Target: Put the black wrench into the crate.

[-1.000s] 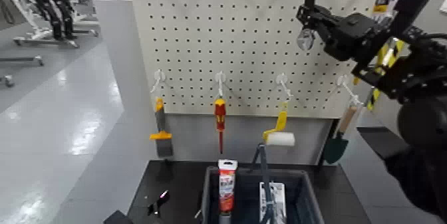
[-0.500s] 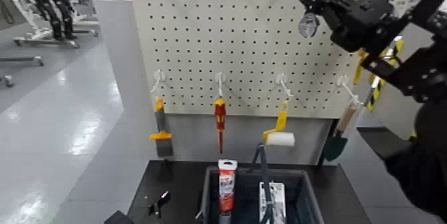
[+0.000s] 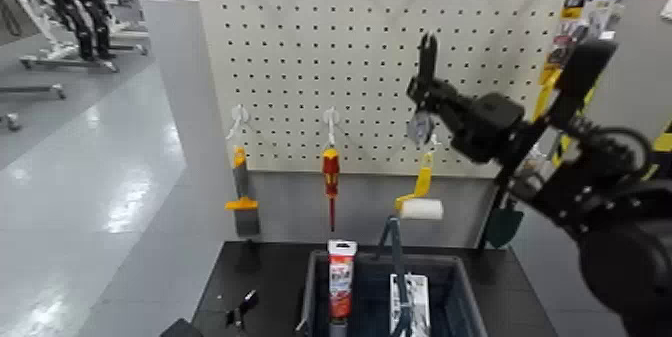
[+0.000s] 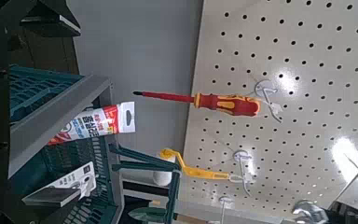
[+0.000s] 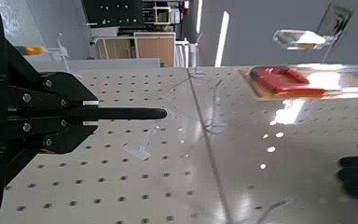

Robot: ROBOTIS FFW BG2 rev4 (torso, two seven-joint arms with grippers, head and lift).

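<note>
Crate [image 3: 463, 283], dark grey and thick-rimmed, stands nearest on the black surface [image 3: 510, 286]. Inside it are a red-and-white squeeze tube [image 3: 341, 283], cap down, and a white box [image 3: 419, 301]; a grey folding handle [image 3: 397, 253] rises between them. The left gripper [image 3: 240, 313] is low over the surface, beside the crate on the robot's left; its jaws are open.

Farther off, the right gripper [image 3: 428, 45] points upward in front of the pegboard [image 3: 300, 71], above the paint roller [image 3: 421, 208], its jaws clenched on the black wrench. The black wrench can be made out in the head view.

Along the lower pegboard, white hooks carry, from the robot's left, an orange-and-grey putty knife [image 3: 246, 217], a red-and-yellow screwdriver [image 3: 331, 177], the yellow-framed roller and a dark green trowel [image 3: 505, 225], the last partly behind the right arm. Beyond the board, wheeled frames [image 3: 95, 59] stand on a glossy grey floor [image 3: 80, 201].
</note>
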